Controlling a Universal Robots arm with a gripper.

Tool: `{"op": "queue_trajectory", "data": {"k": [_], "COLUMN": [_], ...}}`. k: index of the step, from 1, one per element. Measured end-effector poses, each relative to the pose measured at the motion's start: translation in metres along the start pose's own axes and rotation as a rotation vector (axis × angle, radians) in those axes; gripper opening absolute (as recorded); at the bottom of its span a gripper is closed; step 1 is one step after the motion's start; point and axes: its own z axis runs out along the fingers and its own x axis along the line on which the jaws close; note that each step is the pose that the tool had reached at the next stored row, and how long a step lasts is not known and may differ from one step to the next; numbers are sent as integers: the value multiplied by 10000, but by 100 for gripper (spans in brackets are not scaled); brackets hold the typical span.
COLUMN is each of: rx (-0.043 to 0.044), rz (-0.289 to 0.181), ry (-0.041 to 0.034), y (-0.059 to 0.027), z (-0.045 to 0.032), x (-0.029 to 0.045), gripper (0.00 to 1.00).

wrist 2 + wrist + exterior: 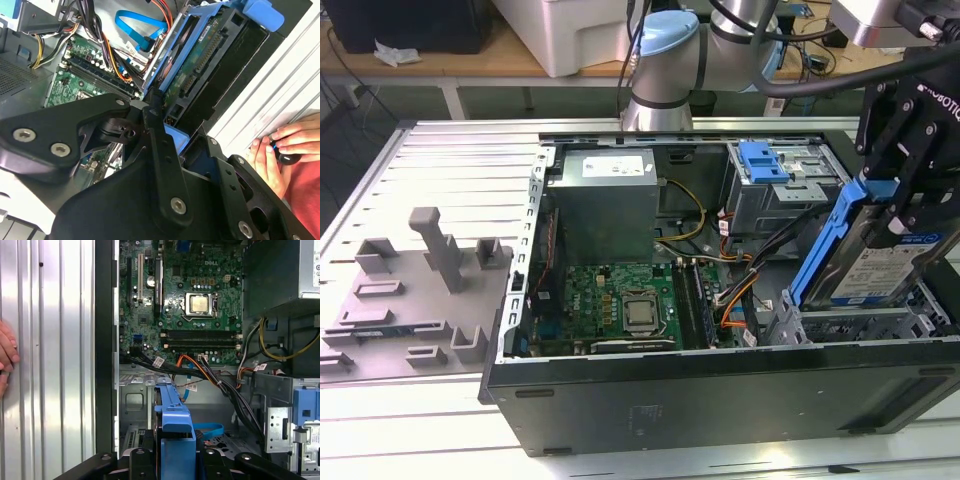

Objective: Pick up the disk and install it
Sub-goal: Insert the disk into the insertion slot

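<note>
Jaws are clenched narrowly on the disk (pixel 876 268): the gripper (pixel 908 212) grasps its raised upper end across the blue carrier bracket (pixel 823 247). The disk hangs tilted below the jaws, with its lower end down among the walls of the metal bay (pixel 860 322).

Well away from the jaws, toward the exterior view's left, grey fixture blocks (pixel 430 270) stand on the slatted table (pixel 450 150). Nearer comes the open computer case (pixel 720 395), holding the power supply (pixel 605 200) and the motherboard (pixel 620 300). Closer still, bundled cables (pixel 732 292) run just beside the bracket's edge. The blue-handled drive cage (pixel 770 172) stands near the jaws, apart from the disk.

On the jaws' other side the case's outer wall is just beside the bay, so room there is tight. Above the case the space is open. I cannot tell whether the disk's lower edge touches the bay floor. In the second wrist view a person's hand (pixel 280 150) rests on the table outside that wall.
</note>
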Motion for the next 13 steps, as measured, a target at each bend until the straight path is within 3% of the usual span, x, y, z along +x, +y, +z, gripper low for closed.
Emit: {"op": "queue_trajectory", "data": {"k": [13], "rx": [0], "rz": [-1], "ry": [0], "y": [0], "z": [49], "x": [2], "gripper": [36]}}
